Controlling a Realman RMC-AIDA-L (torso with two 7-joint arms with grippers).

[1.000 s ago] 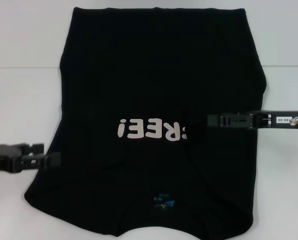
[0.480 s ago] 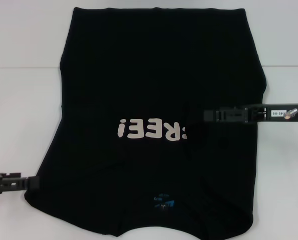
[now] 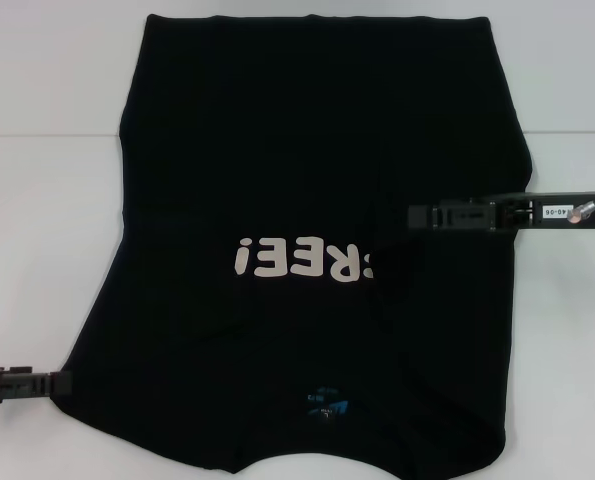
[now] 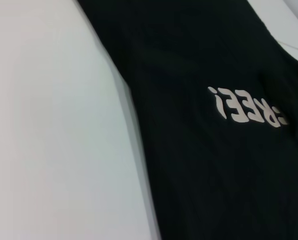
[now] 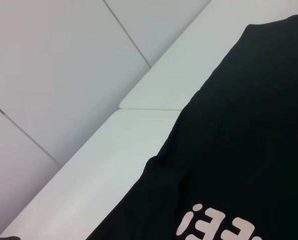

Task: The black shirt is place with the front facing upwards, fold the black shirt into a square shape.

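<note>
So the black shirt (image 4: 214,150) is lying flat on the white table (image 4: 53,140), and one long side edge of it cuts diagonally across the tabletop. The pale lettering (image 4: 248,106) reads backwards and tilted here, something like "REE!", with part of it lost in a fold. Bare table runs alongside that edge.

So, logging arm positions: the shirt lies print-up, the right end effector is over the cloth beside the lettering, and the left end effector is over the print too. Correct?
Not quite. In the head view the left end effector sits at the black shirt's near left edge, well away from the lettering. The right end effector is over the cloth by the print, as you said.
</note>
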